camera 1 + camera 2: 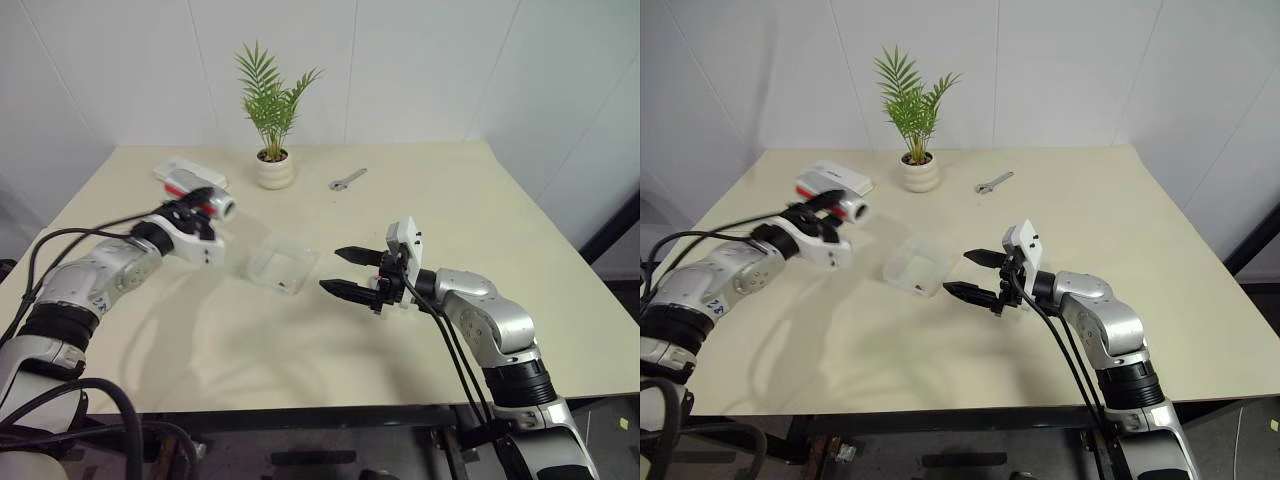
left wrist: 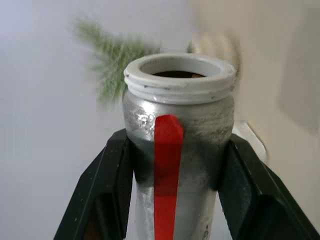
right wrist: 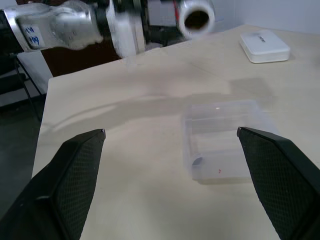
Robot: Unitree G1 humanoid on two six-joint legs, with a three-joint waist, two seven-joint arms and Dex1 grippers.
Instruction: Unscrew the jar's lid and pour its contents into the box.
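White walls back a pale bench (image 1: 480, 240) on which, left of the box (image 1: 282, 263), the lidless jar (image 1: 205, 203) is held tipped toward it in the left gripper (image 1: 197, 200), jaws clenched for pouring, while right of the box the right gripper (image 1: 343, 272) is kept released, jaws wide apart.

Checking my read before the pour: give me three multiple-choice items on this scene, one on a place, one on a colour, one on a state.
1. Where does the box sit?
A. Between the two grippers on the table
B. Behind the plant pot
C. At the table's right edge

2. What colour is the stripe on the jar?
A. Blue
B. Red
C. Green

3. How is the jar now?
A. Lidded, standing on the table
B. Lying in the box
C. Lid off, clamped in the left gripper

Answers: 1 A, the clear tray lies between both arms; 2 B, a red strip runs down its side; 3 C, its threaded mouth is bare between the black fingers.
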